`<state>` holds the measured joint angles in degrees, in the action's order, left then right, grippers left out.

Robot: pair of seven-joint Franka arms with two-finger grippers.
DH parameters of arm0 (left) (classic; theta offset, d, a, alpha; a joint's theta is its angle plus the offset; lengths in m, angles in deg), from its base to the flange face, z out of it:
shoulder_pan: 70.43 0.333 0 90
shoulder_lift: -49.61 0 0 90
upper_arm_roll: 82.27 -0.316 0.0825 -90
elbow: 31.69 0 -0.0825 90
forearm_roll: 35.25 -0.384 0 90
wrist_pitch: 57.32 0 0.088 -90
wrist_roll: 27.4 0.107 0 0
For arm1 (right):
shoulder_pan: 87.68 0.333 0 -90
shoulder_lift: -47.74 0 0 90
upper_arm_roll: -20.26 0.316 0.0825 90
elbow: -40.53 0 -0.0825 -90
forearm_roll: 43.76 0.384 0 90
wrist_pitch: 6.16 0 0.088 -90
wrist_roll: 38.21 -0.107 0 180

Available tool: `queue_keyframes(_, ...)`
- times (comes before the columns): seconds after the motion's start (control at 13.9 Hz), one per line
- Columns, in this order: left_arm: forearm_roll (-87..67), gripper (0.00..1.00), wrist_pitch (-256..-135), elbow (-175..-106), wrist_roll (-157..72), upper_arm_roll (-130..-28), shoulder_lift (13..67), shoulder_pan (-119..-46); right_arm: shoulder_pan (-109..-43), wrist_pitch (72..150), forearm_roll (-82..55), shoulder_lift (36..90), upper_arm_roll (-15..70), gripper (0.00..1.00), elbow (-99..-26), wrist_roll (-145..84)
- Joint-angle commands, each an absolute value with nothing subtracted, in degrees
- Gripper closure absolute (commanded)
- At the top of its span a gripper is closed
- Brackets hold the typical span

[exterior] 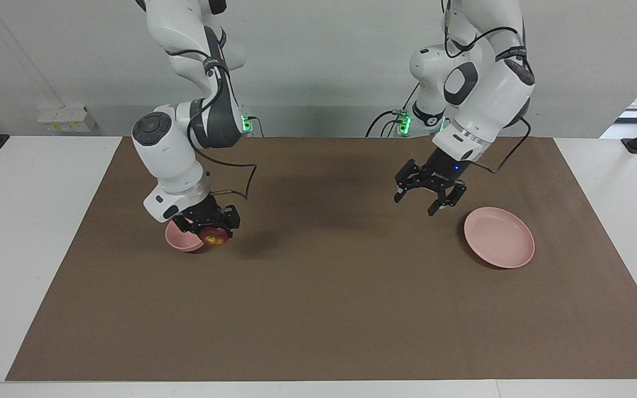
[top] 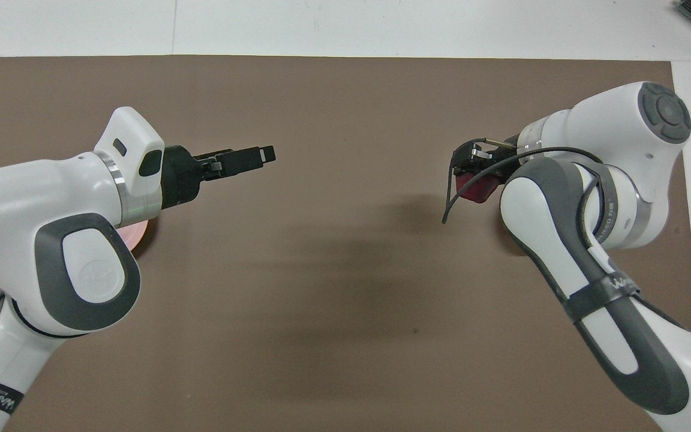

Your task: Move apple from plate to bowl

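Note:
My right gripper (exterior: 213, 231) is shut on the dark red apple (exterior: 214, 236) and holds it low, against the rim of the small pink bowl (exterior: 182, 239) on the side toward the table's middle. Whether the apple touches the bowl I cannot tell. In the overhead view the apple (top: 476, 187) shows under the right gripper (top: 470, 171), and the right arm hides the bowl. The flat pink plate (exterior: 499, 236) lies bare toward the left arm's end. My left gripper (exterior: 414, 205) hangs open and holds nothing, over the mat beside the plate. From overhead the left gripper (top: 264, 156) is edge-on and the plate (top: 140, 231) peeks out under the arm.
A brown mat (exterior: 318, 309) covers most of the white table (exterior: 20, 249). Small white boxes (exterior: 64, 118) sit by the wall at the right arm's end. A black cable (top: 450, 204) loops from the right wrist.

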<state>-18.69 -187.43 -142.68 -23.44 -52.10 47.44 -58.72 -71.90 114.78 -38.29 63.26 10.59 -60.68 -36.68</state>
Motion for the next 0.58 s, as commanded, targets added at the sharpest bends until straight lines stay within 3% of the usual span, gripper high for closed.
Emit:
queue_keyframes(0.0,-29.50,0.00,-180.30,-140.67,-23.88,-51.68,46.97,-57.43,-73.88,114.17,-43.66,62.77,11.20,1.00,-60.81,-27.78)
queue_keyframes(0.5,-36.89,0.00,-168.94,-134.96,-23.71,-52.30,46.79,-56.37,-75.11,116.18,-45.34,64.44,11.29,1.00,-61.07,-25.02)
